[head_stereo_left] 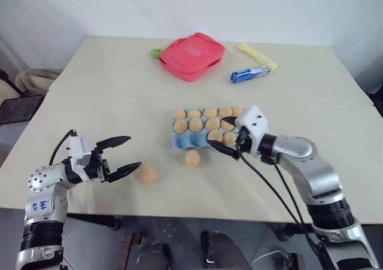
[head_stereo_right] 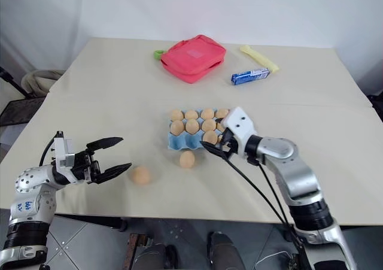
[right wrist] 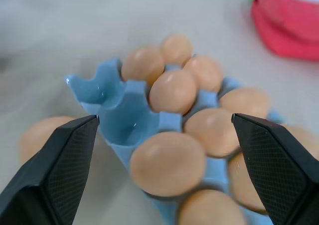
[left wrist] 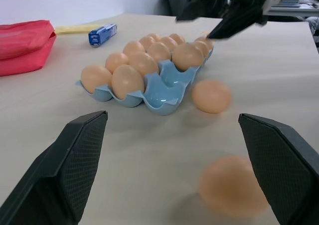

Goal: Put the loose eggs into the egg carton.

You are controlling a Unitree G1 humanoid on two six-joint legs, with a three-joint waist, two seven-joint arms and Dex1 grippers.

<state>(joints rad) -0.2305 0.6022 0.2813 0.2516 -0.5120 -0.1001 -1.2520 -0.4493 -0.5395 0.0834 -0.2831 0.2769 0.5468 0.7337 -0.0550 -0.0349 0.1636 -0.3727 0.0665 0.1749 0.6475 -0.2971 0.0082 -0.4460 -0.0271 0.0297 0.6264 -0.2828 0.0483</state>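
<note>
The light blue egg carton (head_stereo_left: pixel 183 140) lies mid-table, most of its cups holding tan-orange eggs (head_stereo_left: pixel 195 124); the near-left cups (right wrist: pixel 124 116) are bare. Two loose eggs lie on the table: one (head_stereo_left: pixel 192 158) right in front of the carton, another (head_stereo_left: pixel 147 174) further left. My left gripper (head_stereo_left: pixel 133 152) is open, level, its fingers pointing at the left loose egg (left wrist: pixel 233 186) just ahead of them. Over the carton's right end my right gripper (head_stereo_left: pixel 222 134) stands open, with an egg (right wrist: pixel 168 162) seated in a cup between its spread fingers, untouched.
At the back of the table sit a red zip pouch (head_stereo_left: pixel 191 55), a small blue packet (head_stereo_left: pixel 250 74) and a yellow strip (head_stereo_left: pixel 256 55). The table's front edge runs just below the loose eggs. A chair (head_stereo_left: pixel 30 81) stands off the left side.
</note>
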